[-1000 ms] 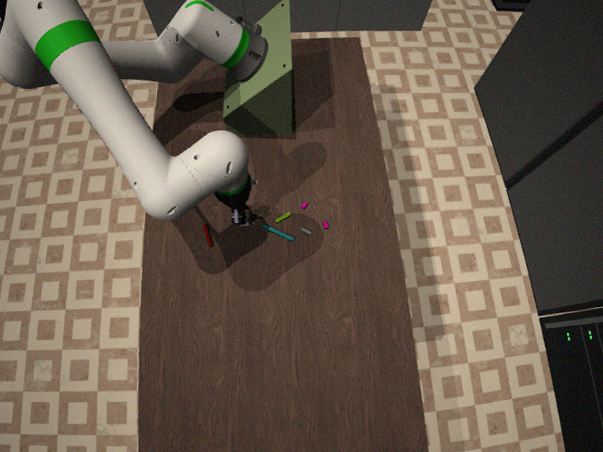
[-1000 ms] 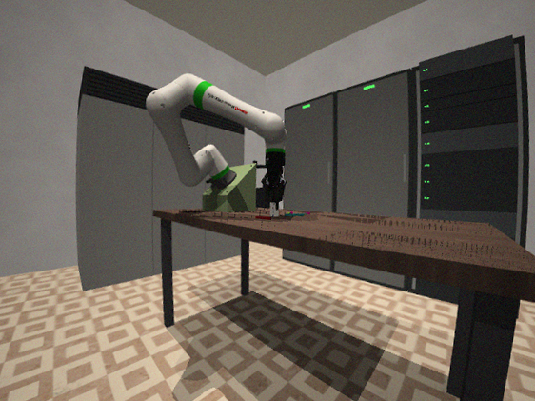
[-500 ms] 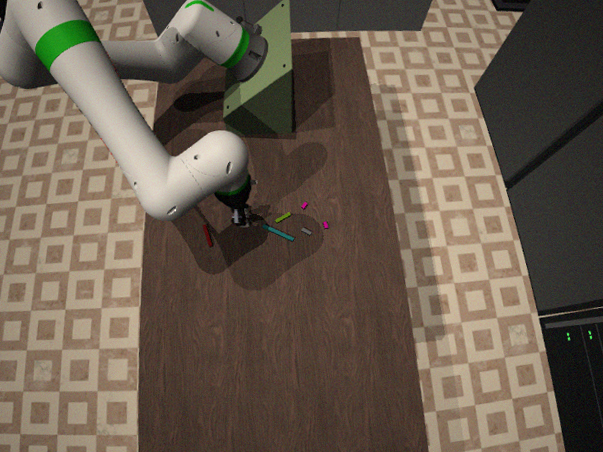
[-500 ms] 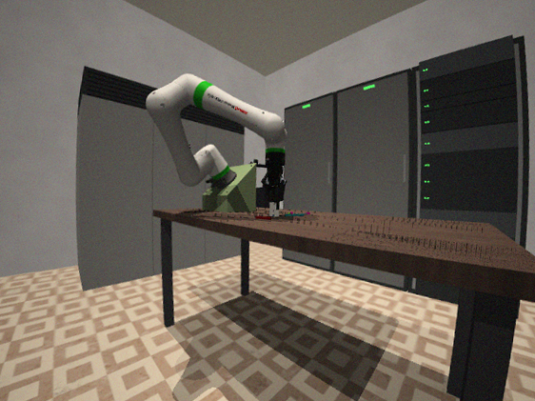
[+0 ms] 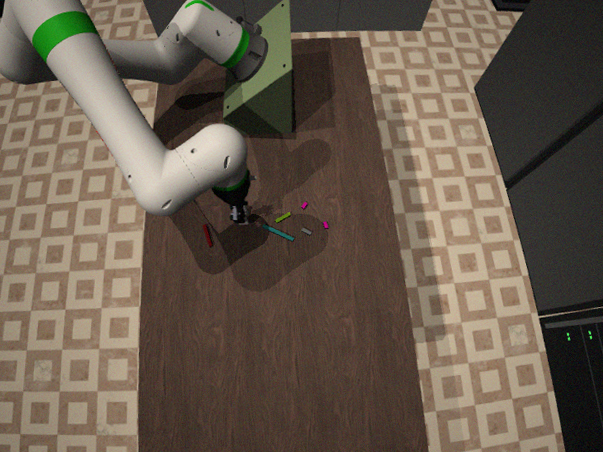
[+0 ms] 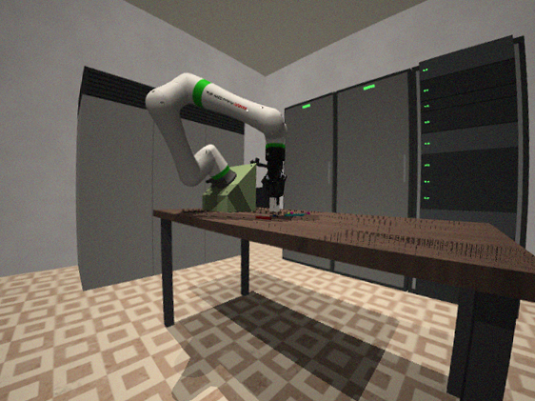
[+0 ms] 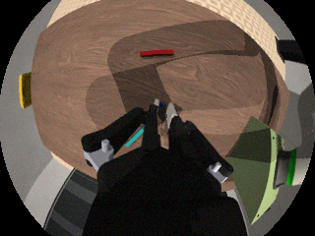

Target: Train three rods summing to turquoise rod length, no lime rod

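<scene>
My gripper stands low over the table, just left of the turquoise rod. In the wrist view the fingers are a small way apart, with a tiny blue rod at their tips; I cannot tell if they touch it. The turquoise rod also shows in the wrist view, to the left of the fingers. A red rod lies apart on the gripper's other side and shows ahead in the wrist view. A grey rod and two magenta rods lie right of the turquoise rod.
A lime rod lies just above the turquoise rod. The green mount block stands at the table's far end. The arm's elbow hangs over the table's left side. A small yellow object sits at the wrist view's left edge.
</scene>
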You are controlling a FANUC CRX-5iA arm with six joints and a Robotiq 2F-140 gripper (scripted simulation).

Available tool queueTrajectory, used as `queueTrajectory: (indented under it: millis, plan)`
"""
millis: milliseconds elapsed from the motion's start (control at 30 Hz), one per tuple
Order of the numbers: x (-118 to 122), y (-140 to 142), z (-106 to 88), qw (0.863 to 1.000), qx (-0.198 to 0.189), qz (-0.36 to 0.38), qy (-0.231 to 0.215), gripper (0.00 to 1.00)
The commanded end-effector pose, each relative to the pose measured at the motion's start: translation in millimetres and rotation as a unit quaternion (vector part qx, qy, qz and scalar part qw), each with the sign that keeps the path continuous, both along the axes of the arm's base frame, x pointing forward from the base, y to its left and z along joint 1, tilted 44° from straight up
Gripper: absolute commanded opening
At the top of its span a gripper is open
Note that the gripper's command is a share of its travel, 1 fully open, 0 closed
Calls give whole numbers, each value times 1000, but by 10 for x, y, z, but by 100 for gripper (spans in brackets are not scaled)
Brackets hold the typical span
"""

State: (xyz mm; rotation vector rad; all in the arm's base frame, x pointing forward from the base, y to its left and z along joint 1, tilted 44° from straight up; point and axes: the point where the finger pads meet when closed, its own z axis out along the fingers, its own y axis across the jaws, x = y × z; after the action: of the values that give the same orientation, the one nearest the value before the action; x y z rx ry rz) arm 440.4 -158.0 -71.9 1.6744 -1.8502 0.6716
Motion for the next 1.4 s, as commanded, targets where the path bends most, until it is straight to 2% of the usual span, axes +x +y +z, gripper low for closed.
queueTrajectory:
  millis: [0,133,400,567,600,1367]
  plan:
    - [16,152,161,1000,0,0,0,15]
    - [30,301,318,1000,0,0,0,15]
    - [44,443,467,1000,0,0,0,15]
    - [46,465,490,1000,0,0,0,15]
    - [46,465,490,1000,0,0,0,100]
    - [46,466,489,1000,0,-1,-1,100]
